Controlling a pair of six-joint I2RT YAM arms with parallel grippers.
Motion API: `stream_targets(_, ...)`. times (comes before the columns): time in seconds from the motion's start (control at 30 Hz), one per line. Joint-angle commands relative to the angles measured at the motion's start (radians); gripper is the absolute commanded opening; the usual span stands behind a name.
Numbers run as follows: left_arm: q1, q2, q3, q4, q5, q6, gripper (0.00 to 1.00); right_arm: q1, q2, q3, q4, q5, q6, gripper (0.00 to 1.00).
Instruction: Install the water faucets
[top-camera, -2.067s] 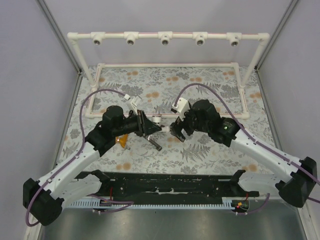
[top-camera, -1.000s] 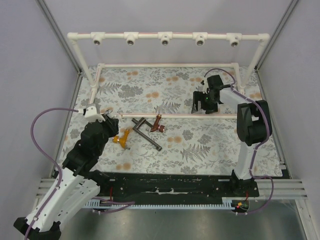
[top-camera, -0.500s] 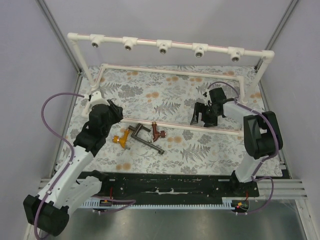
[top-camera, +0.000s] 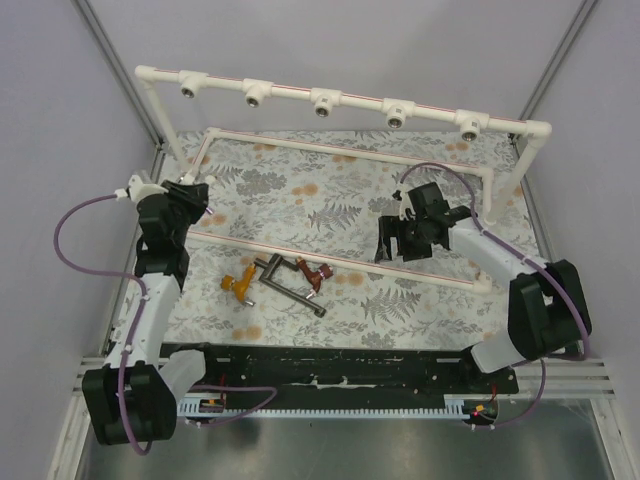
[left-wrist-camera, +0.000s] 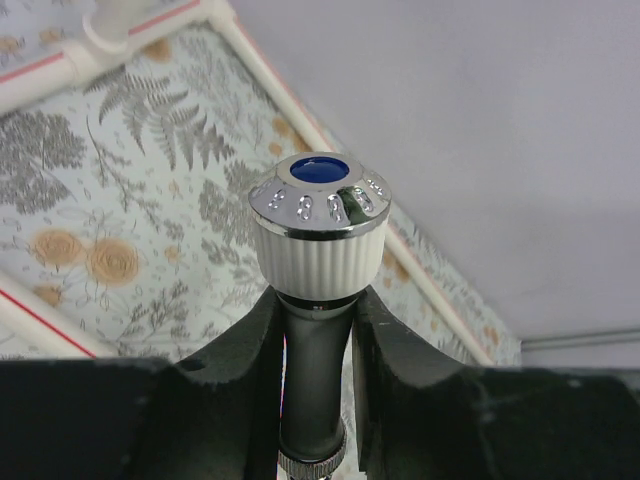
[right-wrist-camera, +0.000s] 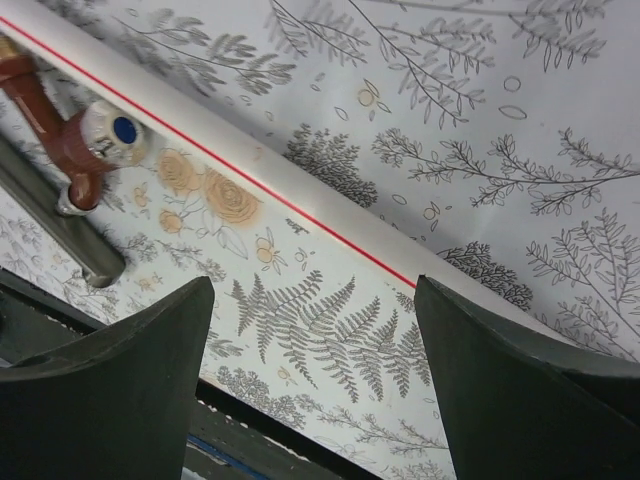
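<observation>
So the left fingers (left-wrist-camera: 248, 348) are clamped tight on the dark stem of the white faucet (left-wrist-camera: 318, 215), with the ribbed knob and its chrome cap (blue dot on top) sticking out past the tips. The faucet's long axis runs straight along the fingers, knob end leading. There's a knurled bit low down between them, but I can't tell for sure if that's the thread.

What matters for the next move, I'd say: the pipe rail (top-camera: 290, 93) sits up and beyond the left arm, and the leftmost socket (top-camera: 190, 86) is the closest one to it. The right arm is well off on the other side. My guess is the faucet needs turning round before it meets a socket.

The right fingers (right-wrist-camera: 130, 370) are spread wide with nothing in them, hovering over the base pipe (right-wrist-camera: 300, 205). The red-brown faucet (top-camera: 318, 275), dark grey faucet (top-camera: 287, 284) and orange-yellow faucet (top-camera: 240, 283) lie loose on the tabletop (top-camera: 400, 310), on the near side of that pipe.
</observation>
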Motion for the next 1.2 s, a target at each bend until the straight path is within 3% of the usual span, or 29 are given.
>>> stream_targets(0.0, 0.098, 0.024, 0.018, 0.271, 0.088, -0.116, 0.02, 0.027, -0.122, 0.073, -0.026, 0.019, -0.091, 0.89)
stream_targets(0.4, 0.181, 0.301, 0.175, 0.702, 0.228, -0.434, 0.02, 0.093, -0.246, 0.267, -0.061, -0.036, -0.262, 0.91)
stream_targets(0.67, 0.181, 0.377, 0.241, 0.743, 0.231, -0.532, 0.02, 0.105, -0.122, 0.720, -0.355, -0.001, -0.474, 0.92)
stream_targets(0.9, 0.176, 0.439, 0.244, 0.803, 0.244, -0.650, 0.02, 0.066, 0.068, 1.164, -0.556, 0.366, -0.747, 0.98)
stream_targets(1.03, 0.161, 0.478, 0.256, 0.840, 0.263, -0.713, 0.02, -0.053, 0.154, 1.409, -0.618, 0.296, -0.847, 0.98)
stream_targets(1.17, 0.159, 0.450, 0.276, 0.768, 0.275, -0.667, 0.02, -0.108, 0.156, 1.386, -0.578, 0.188, -0.954, 0.98)
